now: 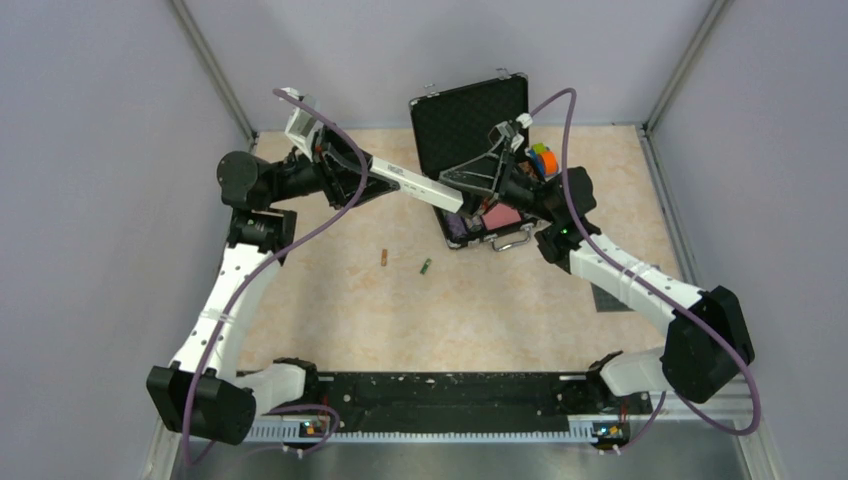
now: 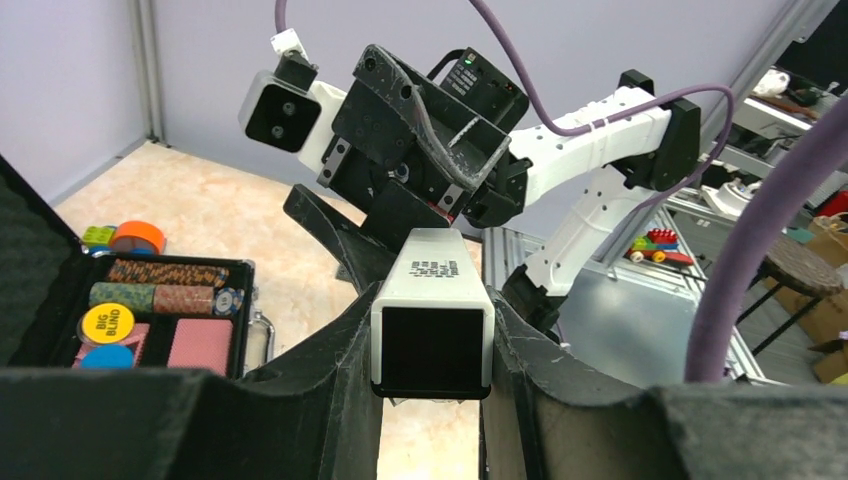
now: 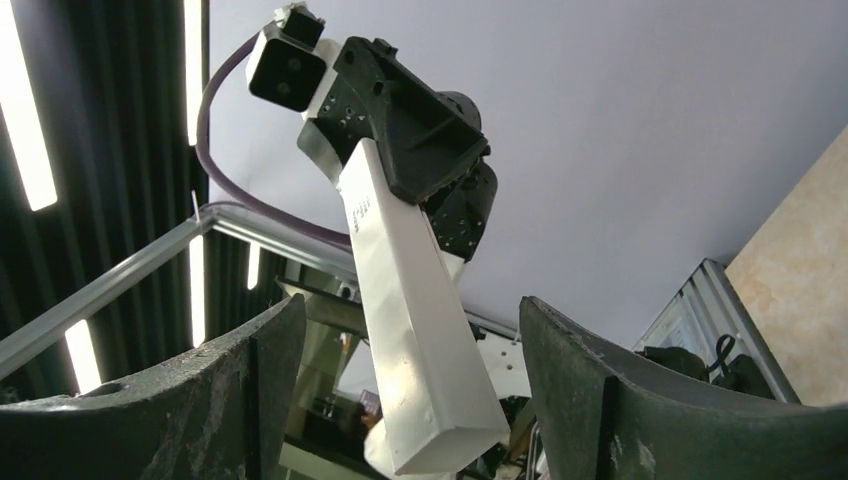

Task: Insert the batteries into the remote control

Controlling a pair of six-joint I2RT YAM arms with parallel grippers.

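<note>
Aloft between the two arms, the slim white plastic remote control [image 1: 420,185] is held off the beige table [image 1: 330,310], running as a flat bar from the left arm toward the right. We see the left gripper [image 2: 432,345] pinching it: its black fingers [image 2: 345,340] press against both long sides of the bar at the end nearest that wrist camera. A small dark printed patch sits on the upper face just beyond the grip, and the end face turned to the left wrist camera is a dark square.

At the bar's other end, the right gripper [image 3: 410,330] stands spread wide. In its own view the white bar reaches down between the two dark fingers [image 3: 250,390] with a gap on each side, so we read those fingers as not touching it.

Below and well apart from the remote control, the brownish-red battery [image 1: 384,258] and the green battery [image 1: 425,265] lie on the table near each other, both tiny thin cylinders, neither one held.

Behind the right gripper, a black poker-chip case [image 1: 465,115] stands open with its lid up. We can see rows of chips and a yellow disc [image 2: 108,322] printed BIG BLIND inside. An orange tape roll [image 1: 545,160] rests just beside the case.
</note>
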